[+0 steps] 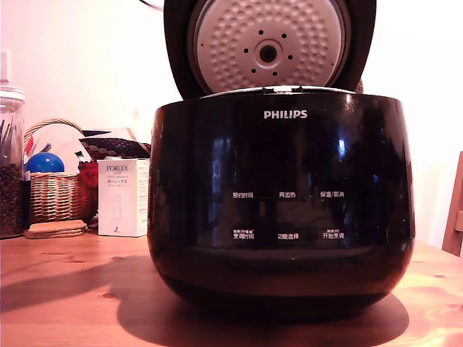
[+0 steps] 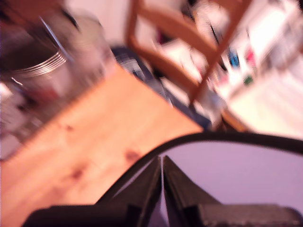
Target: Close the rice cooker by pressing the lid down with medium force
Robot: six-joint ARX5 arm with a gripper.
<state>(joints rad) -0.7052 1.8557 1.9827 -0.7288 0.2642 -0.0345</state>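
The rice cooker (image 1: 281, 210) fills the exterior view, a glossy black pot with a white PHILIPS logo, standing on the wooden table (image 1: 65, 289). Its lid (image 1: 269, 45) stands open and upright behind the pot, showing its pale perforated underside and central knob. No gripper shows in the exterior view. In the blurred wrist view my gripper (image 2: 162, 163) is shut, its two dark fingers meeting at the tips with nothing between them. It sits just over a curved black-rimmed glossy surface (image 2: 236, 165), apparently the lid's outer side; whether they touch I cannot tell.
At the exterior view's left stand a glass jar (image 1: 10, 166), a wicker basket (image 1: 54, 191) holding a blue ball, a white PORLEX box (image 1: 123, 196) and cork coasters (image 1: 54, 229). A wooden chair (image 2: 189, 42) shows beyond the table in the wrist view.
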